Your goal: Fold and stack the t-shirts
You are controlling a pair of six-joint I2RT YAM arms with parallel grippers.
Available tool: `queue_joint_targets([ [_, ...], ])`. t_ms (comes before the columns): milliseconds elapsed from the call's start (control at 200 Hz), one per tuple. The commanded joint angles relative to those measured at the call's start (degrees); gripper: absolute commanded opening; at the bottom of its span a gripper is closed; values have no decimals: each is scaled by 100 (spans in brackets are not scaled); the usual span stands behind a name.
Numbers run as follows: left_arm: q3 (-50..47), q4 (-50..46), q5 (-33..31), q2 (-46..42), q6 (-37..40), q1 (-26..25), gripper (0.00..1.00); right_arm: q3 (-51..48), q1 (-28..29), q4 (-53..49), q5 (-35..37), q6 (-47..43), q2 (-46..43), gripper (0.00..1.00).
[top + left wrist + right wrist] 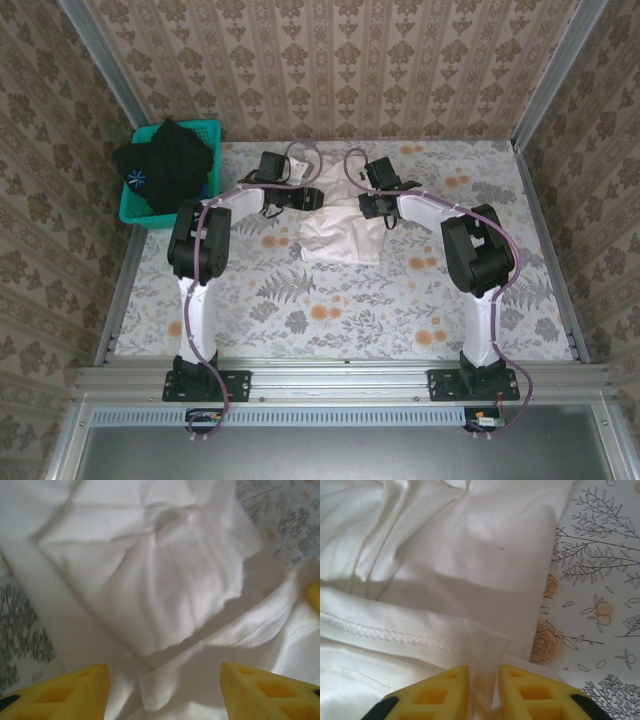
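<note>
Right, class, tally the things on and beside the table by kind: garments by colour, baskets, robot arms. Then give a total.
White t-shirt: 1
Black garment: 1
Teal basket: 1
Robot arms (left arm, right arm): 2
Total: 5

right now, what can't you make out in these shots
- Top view: what lies under the dark clothes heaped on the basket.
- Left wrist view: which part of the shirt this is; too close and blurred.
- Right wrist view: whether the right claw pinches cloth; the bottom edge cuts its fingers off.
</note>
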Motion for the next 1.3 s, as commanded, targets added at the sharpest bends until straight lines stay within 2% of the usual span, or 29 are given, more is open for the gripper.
queue_joint_targets([
  [0,-468,201,-507,-758,-117,45,64,-186,127,-416,636,259,-746,33],
  [30,-646,238,-721,-1005,-147,45,66,-296,203,-425,799,331,-913,42],
  [55,-781,239,-846,-1200,-156,47,69,-400,281,-421,933,387,-1048,45],
  [175,-1706,471,-1321,-2145,-118,-23,80,-953,614,-84,857,679,-1394,47],
  [260,-2266,512,-1499,-2519,-124,-168,82,-1125,733,174,430,938,-1217,47],
  [310,-2560,554,-1542,-2588,-175,-289,82,-1122,731,257,201,1068,-994,47],
  [405,-3080,712,-1585,-2507,-325,-441,82,-831,660,84,351,1214,-494,46],
  [490,-3373,982,-1339,-2290,-538,-668,81,-536,450,-125,256,1282,-137,45],
  [590,-3535,1067,-1370,-2127,-602,-859,81,-493,323,-290,-19,1299,-222,48],
  [615,-3570,1080,-1351,-2099,-637,-884,79,-570,345,-282,-25,1264,-351,50],
  [700,-3680,1125,-1203,-2025,-738,-904,63,-984,419,-134,-6,1264,-900,57],
  [755,-3784,1188,-1144,-2021,-786,-904,47,-1245,439,-92,-75,1337,-1275,62],
  [880,-4033,1347,-991,-2137,-956,-904,44,-1995,530,3,-184,1522,-1964,69],
  [1015,-4367,1725,-827,-2452,-1341,-904,52,-2766,667,162,-437,1952,-2234,69],
  [1085,-4508,1882,-839,-2651,-1568,-928,63,-3024,702,257,-508,2172,-2201,68],
  [1180,-4690,2057,-938,-2802,-1794,-1015,71,-3244,702,486,-637,2385,-2175,68],
  [1295,-4879,2371,-907,-2671,-1982,-1080,70,-3354,694,771,-739,2484,-2093,67],
])
